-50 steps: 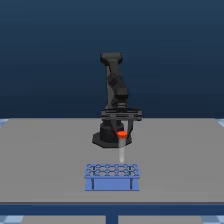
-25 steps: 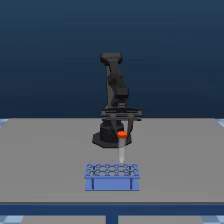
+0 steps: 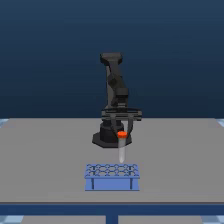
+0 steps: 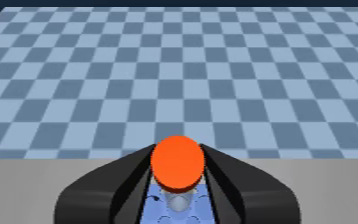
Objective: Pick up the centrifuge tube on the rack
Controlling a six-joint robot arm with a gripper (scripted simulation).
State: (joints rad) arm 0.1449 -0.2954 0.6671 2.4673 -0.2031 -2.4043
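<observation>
Grey table [image 3: 45,160] is carrying two things. Blue rack [image 3: 112,178] is sitting near the front edge, centred, two dark marks on its face. Black arm base [image 3: 107,137] is sitting behind it, further back on the table. Rack and base are standing apart.

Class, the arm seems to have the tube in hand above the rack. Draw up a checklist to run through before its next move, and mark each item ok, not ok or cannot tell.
1. gripper closed around the centrifuge tube just under its orange cap: ok.
2. Tube hanging upright, cap on top: ok.
3. Tube tip fully clear of the rack: cannot tell; in the exterior view the tip ends right at the rack's top.
4. Rack sitting flat on the table: ok.
5. Nothing near the arm on the table: ok in the exterior view.
6. Grip firm enough to hold: cannot tell.
</observation>
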